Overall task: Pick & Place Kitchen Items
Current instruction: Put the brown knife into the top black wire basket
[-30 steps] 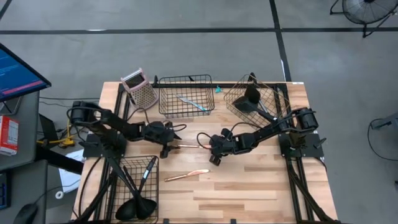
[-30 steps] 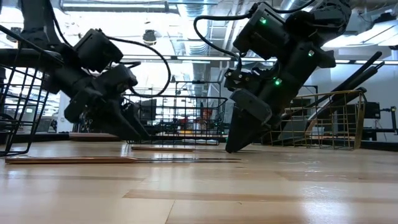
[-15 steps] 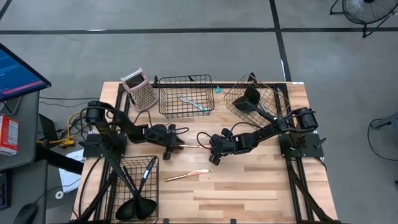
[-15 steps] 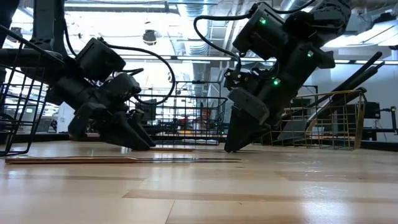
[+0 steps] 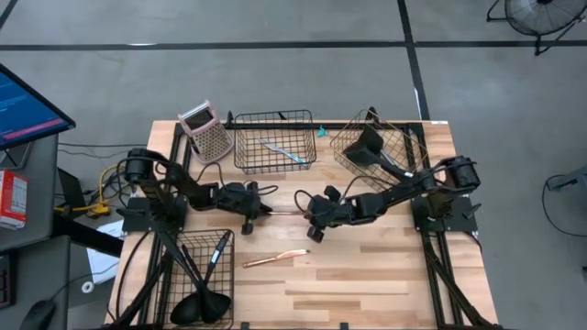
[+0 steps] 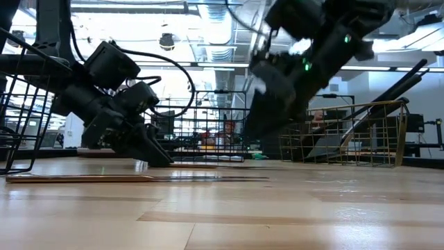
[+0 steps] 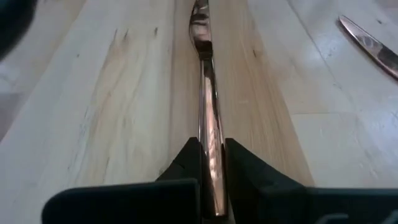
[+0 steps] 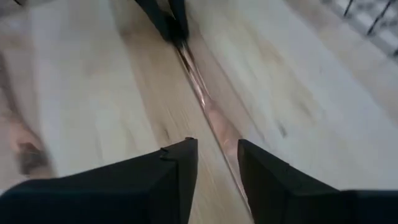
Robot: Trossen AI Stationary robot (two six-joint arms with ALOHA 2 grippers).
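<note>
Our left gripper (image 7: 211, 163) has its fingers (image 7: 186, 163) narrowed onto one end of the slim copper-coloured knife (image 7: 205, 106), which lies flat on the pale wooden surface (image 7: 112, 112) and runs straight out ahead of them. Our right gripper (image 8: 214, 162) hovers over the knife's far end with its fingers (image 8: 177, 165) slightly parted and holding nothing — the blade passes beneath the gap. We judge the main risk is the thin, smooth handle pivoting or slipping from the pinch on lifting, or the two grippers colliding if both close in.

Grey concrete floor (image 5: 275, 82), black tape lines; ceiling pipes (image 6: 208, 21) overhead.
</note>
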